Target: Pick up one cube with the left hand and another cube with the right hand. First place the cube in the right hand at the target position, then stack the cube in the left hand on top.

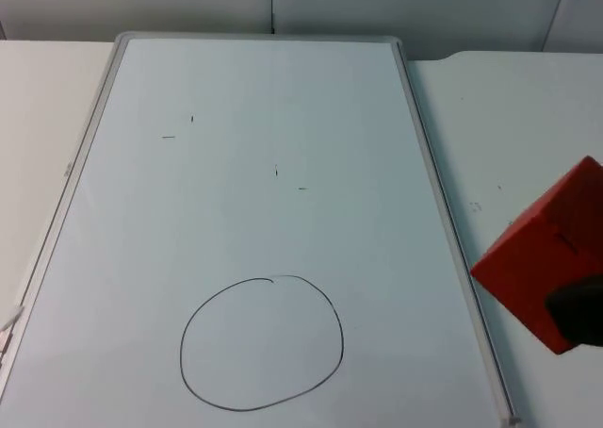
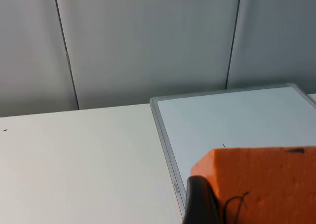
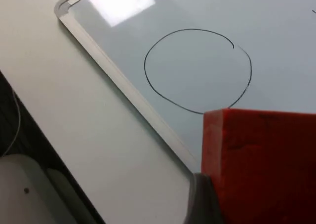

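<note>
A red cube hangs raised over the white table, just right of the whiteboard's right frame. My right gripper is shut on it, with a black fingertip against its near face. The right wrist view has the red cube close to the hand-drawn circle. That circle sits on the near part of the board. My left gripper is shut on an orange cube, held up outside the top view, one fingertip on its side.
The grey partition wall closes off the back of the table. Bare white table lies on both sides of the board. A few small pen marks dot the board. The table's edge and a white object below it border the right arm's side.
</note>
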